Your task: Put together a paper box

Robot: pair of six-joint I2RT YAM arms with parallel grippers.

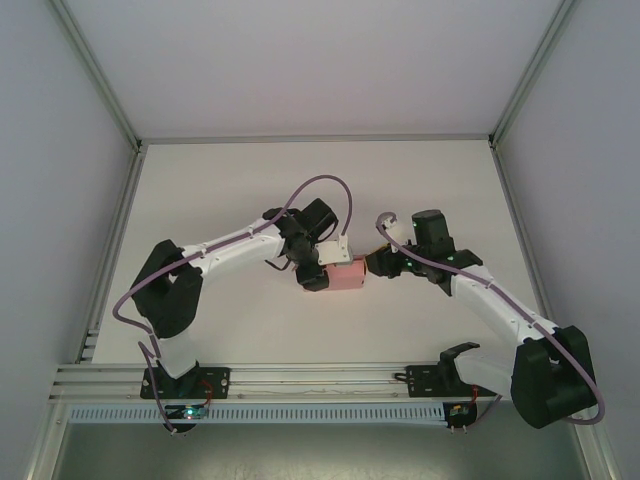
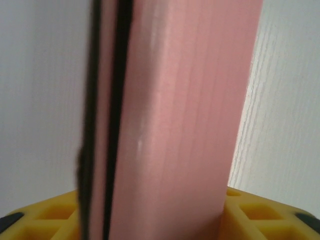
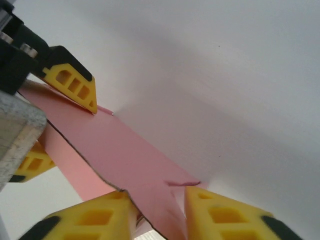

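**Middle crowded, far table open**

In the overhead view the left claw (image 1: 320, 272) and right claw (image 1: 374, 264) both grip the paper box (image 1: 350, 275) at the frame centre, leaving no gap between them. The table (image 1: 300, 180) is bare in the upper half and along the lower centre. Side walls (image 1: 60, 150) close both edges.

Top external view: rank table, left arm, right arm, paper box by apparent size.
1. table, largest by far
2. left arm and right arm: they look about alike, so not ranked against each other
3. paper box, smallest
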